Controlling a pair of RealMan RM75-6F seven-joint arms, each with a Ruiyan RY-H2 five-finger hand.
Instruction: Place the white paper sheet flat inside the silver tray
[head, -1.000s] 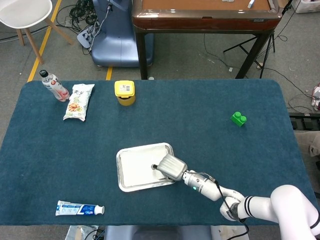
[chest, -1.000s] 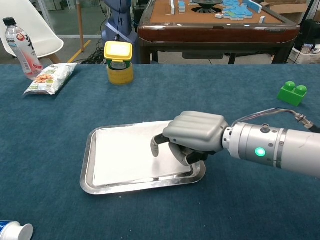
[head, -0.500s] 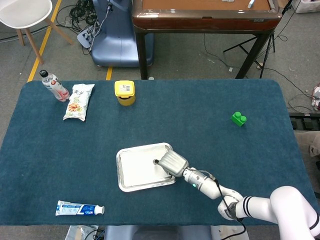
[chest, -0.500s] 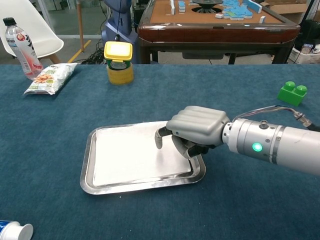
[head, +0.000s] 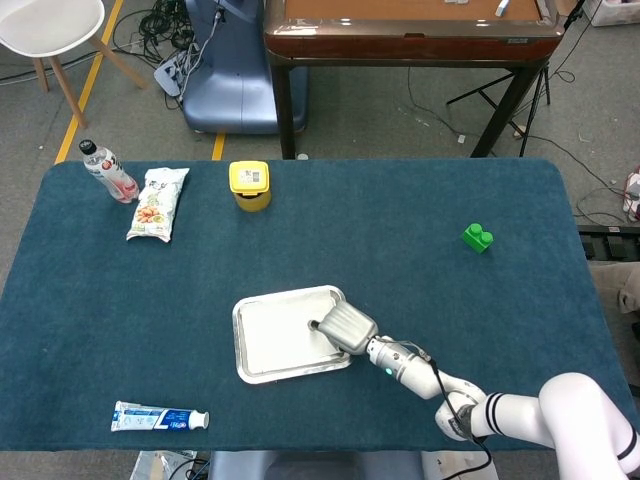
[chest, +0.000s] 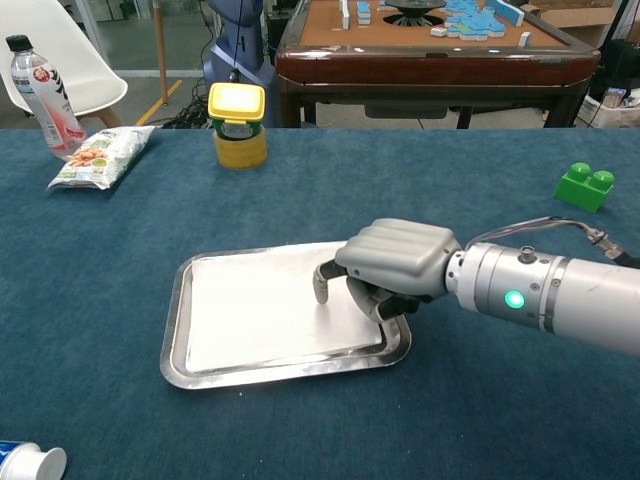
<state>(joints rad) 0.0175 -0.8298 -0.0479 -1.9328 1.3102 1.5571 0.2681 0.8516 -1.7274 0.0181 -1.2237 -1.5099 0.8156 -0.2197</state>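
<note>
The white paper sheet (chest: 262, 305) lay flat inside the silver tray (chest: 178, 310), covering most of its floor. Over the last second the right hand (chest: 385, 268) had drawn a little toward the tray's right rim; its fingers were curled in above the sheet's right edge, and whether they pinched the paper or only hovered could not be told. The sheet itself had not shifted, so the placing looked done, with only the withdrawal left. The left hand was out of sight in both views.

The tray sat on a table (head: 420, 280) with a dark blue cloth. Beyond the tray stood a yellow jar (head: 249, 185), a snack bag (head: 157, 203) and a bottle (head: 107, 171); well to its right, a green block (head: 477, 237); near its front left, a toothpaste tube (head: 158, 416). Behind the table, past the jar, were a wooden table (head: 410, 30) and a white chair (head: 50, 25).
</note>
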